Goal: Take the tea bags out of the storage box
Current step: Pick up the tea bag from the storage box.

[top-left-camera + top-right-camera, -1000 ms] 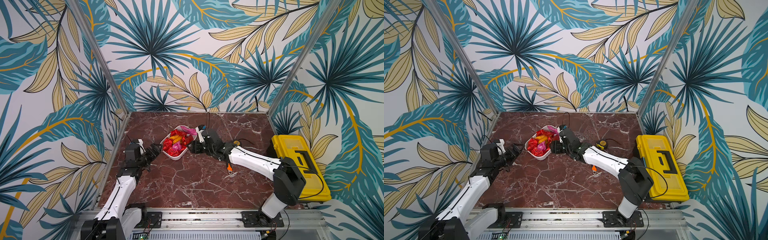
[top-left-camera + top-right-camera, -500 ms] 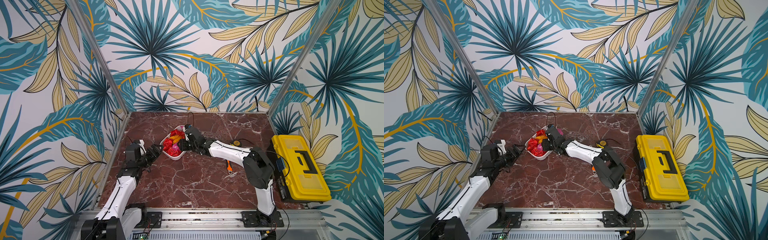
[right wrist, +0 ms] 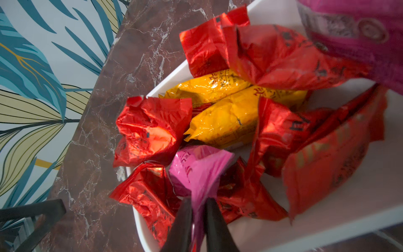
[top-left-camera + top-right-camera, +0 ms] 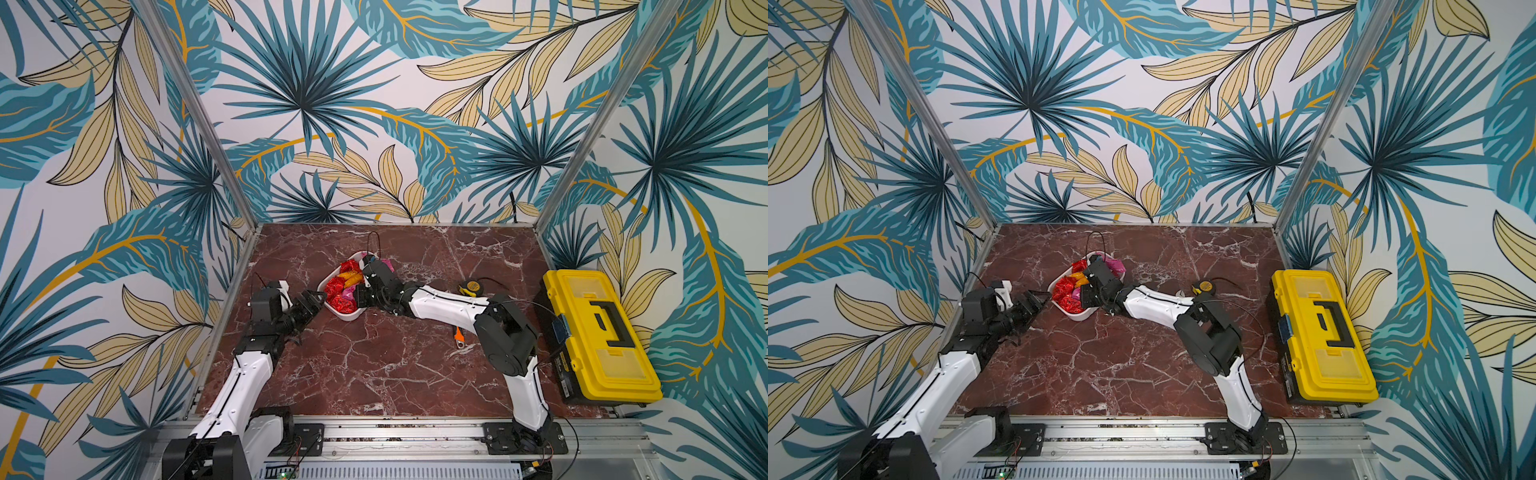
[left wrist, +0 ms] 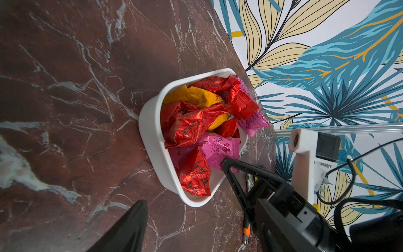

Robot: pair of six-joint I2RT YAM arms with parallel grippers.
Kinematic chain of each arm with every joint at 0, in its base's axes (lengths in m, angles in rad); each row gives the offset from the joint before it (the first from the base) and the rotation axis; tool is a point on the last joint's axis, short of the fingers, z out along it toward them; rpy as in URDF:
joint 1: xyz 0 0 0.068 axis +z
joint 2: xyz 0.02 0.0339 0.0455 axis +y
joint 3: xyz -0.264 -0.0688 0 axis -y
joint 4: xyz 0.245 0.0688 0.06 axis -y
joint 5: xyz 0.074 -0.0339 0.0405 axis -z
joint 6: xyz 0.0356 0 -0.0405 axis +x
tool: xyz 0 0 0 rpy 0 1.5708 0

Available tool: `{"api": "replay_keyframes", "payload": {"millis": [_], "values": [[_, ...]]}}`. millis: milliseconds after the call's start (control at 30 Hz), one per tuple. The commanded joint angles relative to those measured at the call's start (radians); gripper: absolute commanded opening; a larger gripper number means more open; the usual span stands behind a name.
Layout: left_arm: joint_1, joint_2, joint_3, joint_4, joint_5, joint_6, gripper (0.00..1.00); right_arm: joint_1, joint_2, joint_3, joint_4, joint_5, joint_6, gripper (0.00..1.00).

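Robot at work on the bench point(image 4: 374, 374): the right arm point(image 4: 440, 305) reaches into the storage box point(image 4: 348, 318), its jaws pressed shut on the crimped edge of a pink sachet point(image 3: 196, 170). The sachet lies among the tea bags point(image 4: 337, 286) at the near end of the box.

The white tub stands on the red marble-patterned surface, left of centre and toward the back wall. It is heaped with crinkled foil packets, mostly red. Two orange-yellow sachets point(image 3: 220, 107) lie side by side in the middle, and a second pink sachet point(image 5: 253, 123) hangs over the far rim.

The left arm point(image 4: 249, 374) holds its jaws wide apart and empty just beside the box's near-left wall. They do not touch the wall.

The red packets carry dark brush-style characters. The pink ones carry a white emblem and script, and the orange-yellow ones a patterned print. None of it is legible.

Well apart to the right, a yellow toolbox point(image 4: 582, 353) with a black handle sits at the bench edge, and the small blue label on its side is too small to read. A yellow-and-black tape measure point(image 4: 471, 286) lies between toolbox and tub, behind the right arm. An orange-handled tool point(image 4: 458, 336) shows partly from under that arm.
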Motion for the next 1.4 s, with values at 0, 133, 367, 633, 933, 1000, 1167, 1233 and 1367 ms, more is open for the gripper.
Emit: {"api": "replay_keyframes", "payload": {"millis": [0, 133, 367, 633, 933, 1000, 1167, 1233, 1367], "values": [[0.002, 0.002, -0.009, -0.024, 0.002, 0.014, 0.82, 0.004, -0.009, -0.023, 0.037, 0.013, -0.009, 0.11], [0.002, 0.007, -0.007, -0.021, 0.005, 0.018, 0.82, 0.006, -0.053, -0.048, 0.042, 0.051, -0.029, 0.05], [-0.009, 0.038, 0.009, -0.008, 0.011, 0.04, 0.81, 0.035, -0.154, -0.152, 0.094, 0.244, -0.092, 0.0], [-0.039, 0.068, 0.044, -0.009, 0.008, 0.078, 0.81, 0.038, -0.214, -0.206, 0.182, 0.241, -0.139, 0.0], [-0.044, 0.038, 0.084, -0.066, -0.043, 0.151, 0.78, 0.039, -0.342, -0.252, 0.126, 0.263, -0.233, 0.0], [-0.047, 0.034, 0.105, -0.086, -0.038, 0.185, 0.77, 0.039, -0.367, -0.253, 0.088, 0.22, -0.275, 0.0], [-0.05, 0.016, 0.176, -0.153, 0.009, 0.313, 0.76, 0.035, -0.411, -0.24, -0.064, 0.066, -0.414, 0.0], [-0.052, 0.007, 0.218, -0.21, 0.044, 0.377, 0.76, 0.024, -0.439, -0.243, -0.141, 0.004, -0.456, 0.0], [-0.059, -0.004, 0.269, -0.264, 0.173, 0.479, 0.77, -0.017, -0.507, -0.27, -0.269, -0.152, -0.499, 0.0]]}}
